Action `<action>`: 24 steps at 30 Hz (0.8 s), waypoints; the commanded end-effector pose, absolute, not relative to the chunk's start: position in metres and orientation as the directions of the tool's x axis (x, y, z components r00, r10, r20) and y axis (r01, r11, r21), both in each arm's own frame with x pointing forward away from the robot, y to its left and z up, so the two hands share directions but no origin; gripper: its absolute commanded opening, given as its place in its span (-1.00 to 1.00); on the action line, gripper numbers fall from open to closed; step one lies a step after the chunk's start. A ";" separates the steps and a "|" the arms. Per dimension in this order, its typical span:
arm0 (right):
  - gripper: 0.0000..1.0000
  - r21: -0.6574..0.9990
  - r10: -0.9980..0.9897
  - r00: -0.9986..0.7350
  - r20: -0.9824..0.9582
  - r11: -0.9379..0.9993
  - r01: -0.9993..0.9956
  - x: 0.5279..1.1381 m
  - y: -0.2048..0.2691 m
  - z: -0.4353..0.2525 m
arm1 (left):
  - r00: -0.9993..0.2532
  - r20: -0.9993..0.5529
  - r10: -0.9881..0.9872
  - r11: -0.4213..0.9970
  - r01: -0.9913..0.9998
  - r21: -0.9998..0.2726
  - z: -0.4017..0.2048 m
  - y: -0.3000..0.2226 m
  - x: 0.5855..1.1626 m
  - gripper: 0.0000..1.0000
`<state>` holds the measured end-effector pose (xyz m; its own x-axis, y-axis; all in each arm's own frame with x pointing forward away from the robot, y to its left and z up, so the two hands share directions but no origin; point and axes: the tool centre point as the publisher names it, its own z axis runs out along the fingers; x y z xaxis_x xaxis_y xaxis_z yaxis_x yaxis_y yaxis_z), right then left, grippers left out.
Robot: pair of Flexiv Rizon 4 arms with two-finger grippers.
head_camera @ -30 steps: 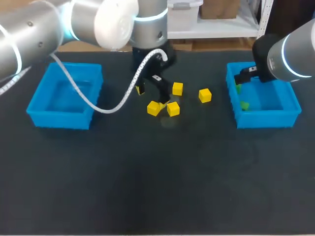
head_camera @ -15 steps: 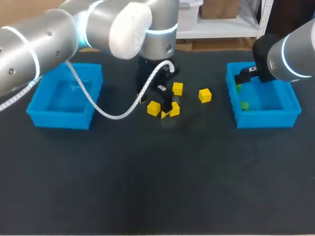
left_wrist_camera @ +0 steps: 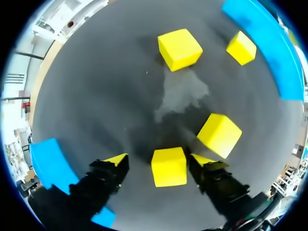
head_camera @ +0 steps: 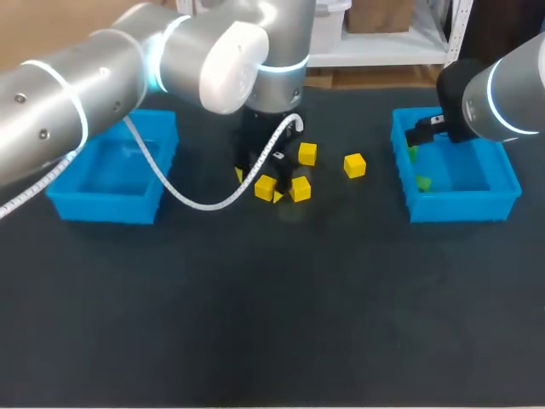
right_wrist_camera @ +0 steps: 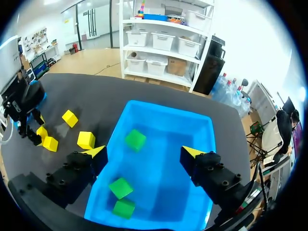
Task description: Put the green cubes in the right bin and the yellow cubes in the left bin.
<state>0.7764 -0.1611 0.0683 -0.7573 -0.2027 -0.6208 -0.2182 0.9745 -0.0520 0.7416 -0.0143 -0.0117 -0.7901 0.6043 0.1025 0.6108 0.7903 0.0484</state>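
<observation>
The left hand had dropped around 1 yellow cube, fingers spread, ready to pinch; the right hand hung spread over the right bin

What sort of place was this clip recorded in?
Probably a robotics lab test bench, not a home or factory. Two robot arms work over a dark table. A blue left bin and right bin flank small yellow cubes, and green cubes serve as sorting props.
</observation>
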 end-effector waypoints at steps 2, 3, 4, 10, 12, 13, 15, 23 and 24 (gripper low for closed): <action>1.00 -0.053 -0.202 -0.755 -0.624 0.975 -0.217 0.776 -0.161 0.068 | -0.793 0.082 0.603 0.793 0.608 0.042 -0.011 -0.011 0.740 -1.00; 1.00 -0.053 -0.202 -0.755 -0.624 0.975 -0.217 0.776 -0.161 0.068 | -0.793 0.081 0.603 0.793 0.607 0.040 -0.011 -0.011 0.740 -1.00; 1.00 -0.053 -0.202 -0.755 -0.624 0.975 -0.217 0.776 -0.161 0.068 | -0.793 0.079 0.604 0.793 0.608 0.037 -0.011 -0.011 0.739 -1.00; 1.00 -0.053 -0.202 -0.755 -0.624 0.975 -0.217 0.776 -0.161 0.068 | -0.799 0.049 0.599 0.800 0.600 0.010 -0.004 -0.003 0.738 -1.00; 1.00 -0.053 -0.202 -0.755 -0.624 0.975 -0.217 0.776 -0.161 0.068 | -0.809 0.021 0.588 0.809 0.588 0.013 0.005 0.003 0.740 -1.00; 1.00 -0.053 -0.202 -0.755 -0.624 0.975 -0.217 0.776 -0.161 0.068 | -0.817 0.002 0.577 0.817 0.577 0.016 0.011 0.008 0.741 -1.00; 1.00 -0.053 -0.202 -0.755 -0.624 0.975 -0.217 0.776 -0.161 0.068 | -0.834 -0.040 0.551 0.835 0.550 0.023 0.024 0.020 0.744 -1.00; 1.00 -0.053 -0.202 -0.755 -0.624 0.975 -0.217 0.776 -0.161 0.068 | -0.887 -0.240 0.394 0.918 0.393 0.054 0.090 0.085 0.752 -1.00; 1.00 -0.053 -0.202 -0.755 -0.624 0.975 -0.217 0.776 -0.161 0.068 | -0.891 -0.260 0.371 0.928 0.368 0.064 0.097 0.099 0.754 -1.00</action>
